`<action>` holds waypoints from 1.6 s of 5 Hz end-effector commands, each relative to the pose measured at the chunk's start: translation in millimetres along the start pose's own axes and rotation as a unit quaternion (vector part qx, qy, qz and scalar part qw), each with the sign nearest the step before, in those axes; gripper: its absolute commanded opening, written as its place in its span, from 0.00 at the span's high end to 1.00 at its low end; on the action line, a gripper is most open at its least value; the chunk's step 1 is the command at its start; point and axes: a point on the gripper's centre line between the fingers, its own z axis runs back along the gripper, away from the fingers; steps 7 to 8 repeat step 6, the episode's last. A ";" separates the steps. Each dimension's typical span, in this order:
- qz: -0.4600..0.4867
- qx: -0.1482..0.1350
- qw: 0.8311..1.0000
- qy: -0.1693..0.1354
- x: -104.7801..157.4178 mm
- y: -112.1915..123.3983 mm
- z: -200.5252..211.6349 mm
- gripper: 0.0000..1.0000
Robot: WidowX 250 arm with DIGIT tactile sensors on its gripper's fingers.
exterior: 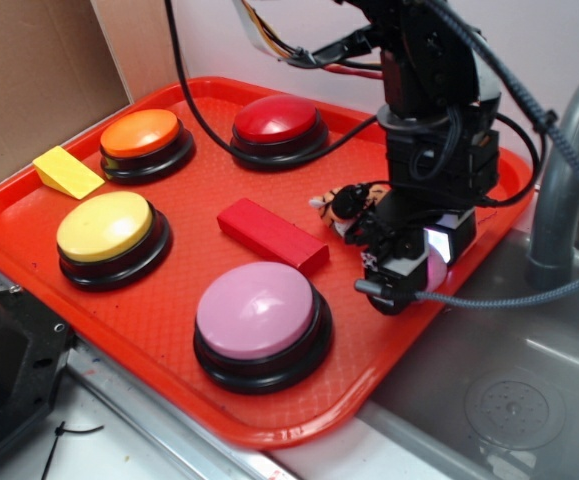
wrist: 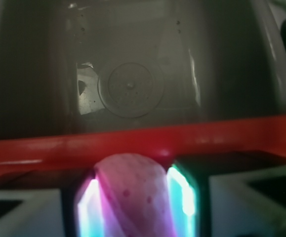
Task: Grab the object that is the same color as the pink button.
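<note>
My jaws sit closed around the small dimpled pink ball (wrist: 133,192) near the red plastic tray's (exterior: 169,330) rim. I should squeeze evenly and lift straight, lest it roll out.

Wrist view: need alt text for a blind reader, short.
A small pink dimpled ball sits between the gripper's two glowing fingers, filling the lower centre of the blurry frame. Just past it runs the red tray rim, and beyond that a grey sink with a round drain.
</note>
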 end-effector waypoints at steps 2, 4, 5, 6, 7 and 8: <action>0.283 0.081 0.956 0.017 -46.5 -17.1 106.3 1.00; 0.514 0.062 0.855 -0.017 -113.3 -39.8 157.1 1.00; 0.617 0.063 0.784 -0.023 -124.3 -49.9 163.2 1.00; 0.688 0.049 0.723 -0.032 -128.0 -51.3 164.7 1.00; 0.688 0.049 0.723 -0.032 -128.0 -51.3 164.7 1.00; 0.688 0.049 0.723 -0.032 -128.0 -51.3 164.7 1.00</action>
